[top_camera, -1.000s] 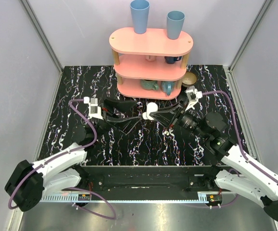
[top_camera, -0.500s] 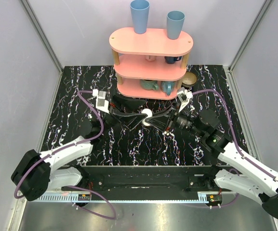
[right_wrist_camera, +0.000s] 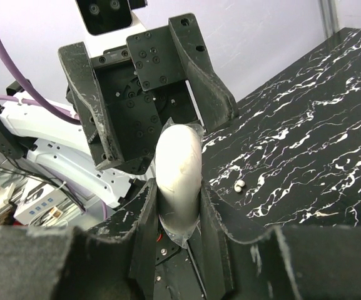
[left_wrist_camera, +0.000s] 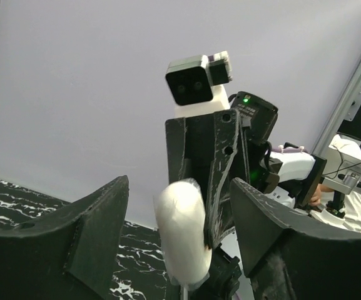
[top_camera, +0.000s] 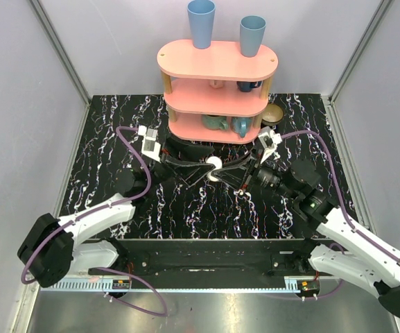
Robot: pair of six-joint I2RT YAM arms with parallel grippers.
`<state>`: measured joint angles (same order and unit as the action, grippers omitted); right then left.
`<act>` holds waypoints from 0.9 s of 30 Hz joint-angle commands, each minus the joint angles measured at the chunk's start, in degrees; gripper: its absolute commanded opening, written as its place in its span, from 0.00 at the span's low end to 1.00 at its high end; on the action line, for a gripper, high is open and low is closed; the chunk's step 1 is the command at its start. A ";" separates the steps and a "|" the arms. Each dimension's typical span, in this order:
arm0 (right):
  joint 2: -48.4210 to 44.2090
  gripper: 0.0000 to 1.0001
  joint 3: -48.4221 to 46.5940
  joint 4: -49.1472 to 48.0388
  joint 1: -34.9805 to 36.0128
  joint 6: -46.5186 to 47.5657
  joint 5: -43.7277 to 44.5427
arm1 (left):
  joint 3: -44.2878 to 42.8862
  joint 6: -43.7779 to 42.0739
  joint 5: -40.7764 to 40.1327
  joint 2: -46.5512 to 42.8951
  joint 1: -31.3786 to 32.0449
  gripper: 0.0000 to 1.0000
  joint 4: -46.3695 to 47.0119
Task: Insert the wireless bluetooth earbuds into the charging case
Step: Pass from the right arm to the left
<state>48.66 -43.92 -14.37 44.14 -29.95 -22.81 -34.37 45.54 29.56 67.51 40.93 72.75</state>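
Right pincer [right_wrist_camera: 179, 209] clenches the charging case [right_wrist_camera: 179, 159] roughly upright; left pincer [left_wrist_camera: 180, 219], facing it, straddles it with jaws parted, not touching

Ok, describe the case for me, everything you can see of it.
The case is a small white glossy oval, pebble-like, plastic by its look. It stands on end, lifted off the table, its lower half clamped in the right gripper. The left gripper straddles its upper part with open jaws, a gap showing on each side. The top view hints at a dark hollow, but whether the lid is open cannot be told.
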 commanded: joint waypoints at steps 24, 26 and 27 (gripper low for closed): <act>-4.37 0.00 -0.55 -5.32 -0.02 0.69 9.36 | -1.58 2.97 5.95 3.24 2.14 0.63 3.97; -4.37 0.00 -0.46 -5.32 -0.02 0.51 9.18 | -1.58 3.33 5.42 3.86 2.23 0.63 6.17; -4.45 0.00 -0.38 -5.23 -0.11 0.51 9.18 | -1.49 3.24 5.33 3.86 2.31 0.63 6.78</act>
<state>44.60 -43.79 -16.40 44.14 -29.23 -14.11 -34.46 46.87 34.35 70.94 42.85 69.71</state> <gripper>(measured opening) 0.338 0.634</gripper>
